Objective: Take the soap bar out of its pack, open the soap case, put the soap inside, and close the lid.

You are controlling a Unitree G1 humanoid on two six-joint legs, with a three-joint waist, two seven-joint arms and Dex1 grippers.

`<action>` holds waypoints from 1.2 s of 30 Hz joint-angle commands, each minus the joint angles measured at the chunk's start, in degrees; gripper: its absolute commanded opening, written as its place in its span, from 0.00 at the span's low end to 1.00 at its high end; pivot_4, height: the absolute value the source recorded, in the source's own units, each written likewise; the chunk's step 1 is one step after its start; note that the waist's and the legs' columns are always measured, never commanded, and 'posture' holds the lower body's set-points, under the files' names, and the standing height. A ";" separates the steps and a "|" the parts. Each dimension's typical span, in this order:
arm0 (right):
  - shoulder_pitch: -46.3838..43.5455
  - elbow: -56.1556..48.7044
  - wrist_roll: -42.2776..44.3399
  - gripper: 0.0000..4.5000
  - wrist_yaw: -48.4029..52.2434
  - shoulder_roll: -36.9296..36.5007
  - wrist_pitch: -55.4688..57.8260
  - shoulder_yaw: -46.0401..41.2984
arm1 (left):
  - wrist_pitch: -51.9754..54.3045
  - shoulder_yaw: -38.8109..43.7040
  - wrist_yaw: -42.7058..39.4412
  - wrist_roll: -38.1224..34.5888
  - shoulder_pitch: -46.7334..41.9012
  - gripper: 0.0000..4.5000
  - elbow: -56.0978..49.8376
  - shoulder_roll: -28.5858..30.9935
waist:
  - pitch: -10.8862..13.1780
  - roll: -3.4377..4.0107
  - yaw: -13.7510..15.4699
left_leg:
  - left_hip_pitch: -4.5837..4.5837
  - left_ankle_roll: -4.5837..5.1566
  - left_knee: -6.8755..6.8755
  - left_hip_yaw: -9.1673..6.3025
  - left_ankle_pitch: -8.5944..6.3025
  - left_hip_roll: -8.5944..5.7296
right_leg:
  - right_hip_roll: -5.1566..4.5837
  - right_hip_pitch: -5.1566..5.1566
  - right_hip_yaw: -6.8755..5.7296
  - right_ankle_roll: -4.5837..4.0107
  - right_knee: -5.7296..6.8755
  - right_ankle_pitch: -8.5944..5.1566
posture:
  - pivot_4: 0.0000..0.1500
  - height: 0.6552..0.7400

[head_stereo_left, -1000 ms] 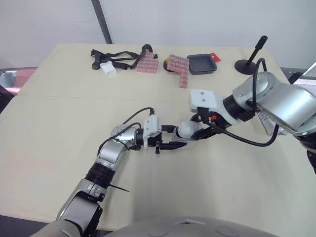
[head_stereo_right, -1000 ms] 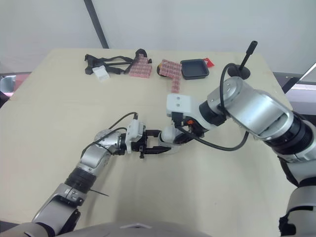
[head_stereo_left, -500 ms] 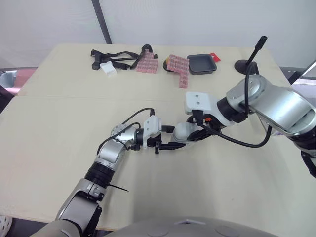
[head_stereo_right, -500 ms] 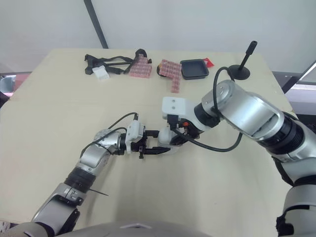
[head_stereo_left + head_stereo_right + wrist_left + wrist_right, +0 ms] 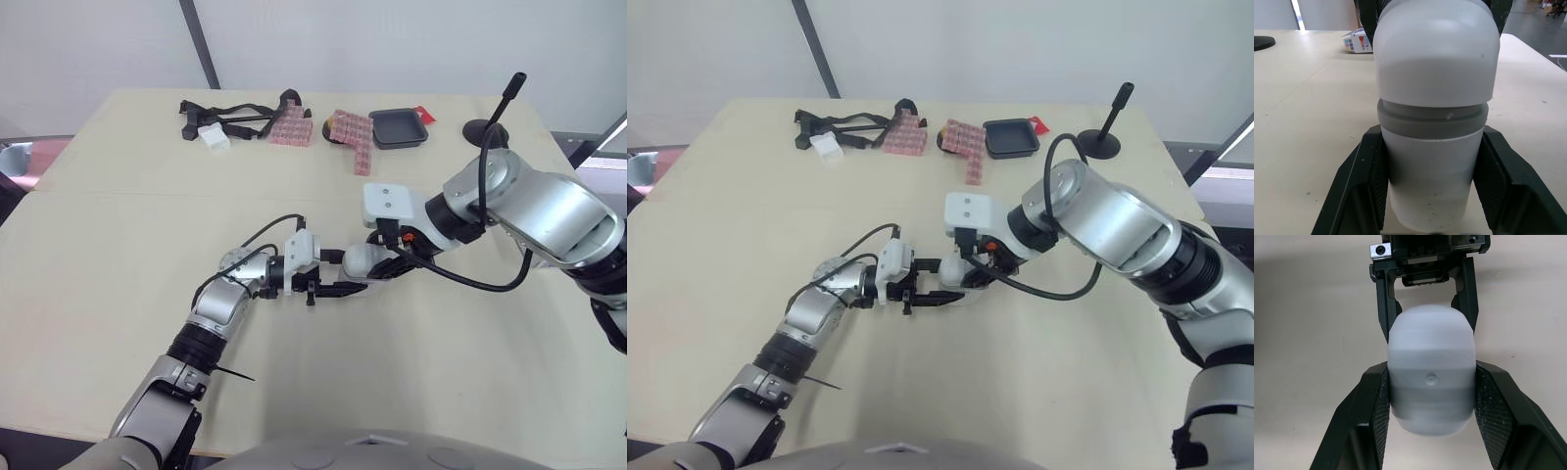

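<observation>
Left gripper [image 5: 1431, 192] pinches one end of the case [image 5: 1436, 63]; right gripper [image 5: 1431, 369] clamps the other. You see both halves together, mid-table [image 5: 118, 245].

I can read no writing, number or brand anywhere. The small white box [image 5: 1357, 41] at the upper left of my left wrist view has coloured squares printed on its side, but any lettering on it is too small to make out.
</observation>
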 commanded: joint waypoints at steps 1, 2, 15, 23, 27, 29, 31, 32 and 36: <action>1.48 0.88 -1.03 0.43 -0.51 -0.13 0.06 2.51 | -1.07 1.05 -0.01 -1.04 -0.11 0.41 -2.05 -0.11 | -0.02 -0.01 -0.02 | 0.02 0.00 0.00 0.00 0.00 0.00 | 0.00 0.02 0.00 0.00 0.00 0.00 | 1.00 1.00; 1.67 1.11 -1.16 0.43 -0.62 0.01 -0.06 2.63 | -1.09 1.04 0.02 -1.03 -0.11 0.41 -2.04 -0.13 | -0.03 -0.02 -0.04 | 0.03 0.00 0.00 0.00 0.00 0.00 | 0.00 0.04 0.00 0.00 0.00 0.00 | 1.00 1.00; 3.60 3.04 -2.02 0.43 -0.53 -0.86 -0.96 2.93 | -0.96 0.96 -0.21 -1.35 0.26 0.41 -2.70 0.25 | -0.15 -0.09 -0.41 | 0.22 -0.02 -0.06 0.00 0.01 0.02 | -0.01 0.23 0.00 0.00 -0.08 0.00 | 1.00 1.00; 4.22 3.12 -1.59 0.43 -1.22 1.05 -0.22 2.60 | -1.07 0.86 -0.13 -1.30 0.04 0.41 -2.54 0.08 | -0.24 -0.14 -0.86 | 0.31 -0.04 -0.09 0.00 0.02 0.03 | -0.01 0.31 0.00 -0.01 -0.16 0.00 | 1.00 1.00; 3.94 4.13 -2.53 0.43 -1.07 1.49 -1.06 2.72 | -1.04 0.76 -0.14 -1.35 0.26 0.41 -2.77 0.07 | -0.26 -0.16 -1.21 | 0.39 -0.07 -0.11 0.00 0.04 0.09 | -0.02 0.35 0.00 -0.01 -0.23 0.00 | 1.00 1.00; 3.80 4.42 -2.71 0.43 -0.90 1.54 -1.26 2.75 | -1.03 0.74 -0.13 -1.33 0.41 0.41 -2.92 0.06 | -0.26 -0.16 -1.41 | 0.41 -0.08 -0.13 0.00 0.04 0.14 | -0.03 0.37 0.00 -0.01 -0.25 0.00 | 1.00 1.00; 3.74 4.64 -2.92 0.43 -0.66 1.42 -1.48 3.00 | -1.00 0.77 -0.11 -1.28 0.53 0.41 -3.06 0.02 | -0.26 -0.16 -1.48 | 0.47 -0.08 -0.14 0.00 0.05 0.15 | -0.03 0.42 0.00 -0.01 -0.27 0.00 | 1.00 1.00; 3.86 4.81 -3.01 0.43 -0.53 1.32 -1.58 3.17 | -1.02 0.78 -0.12 -1.25 0.62 0.41 -3.16 0.04 | -0.26 -0.16 -1.48 | 0.50 -0.09 -0.16 0.00 0.05 0.15 | -0.03 0.44 0.00 -0.02 -0.28 0.00 | 1.00 1.00; 4.45 5.27 -3.50 0.43 -0.04 0.72 -2.27 3.89 | -1.21 0.79 -0.24 -1.07 1.02 0.41 -3.45 0.27 | -0.27 -0.17 -1.50 | 0.57 -0.09 -0.20 0.00 0.05 0.16 | -0.03 0.50 0.00 -0.02 -0.32 0.00 | 1.00 1.00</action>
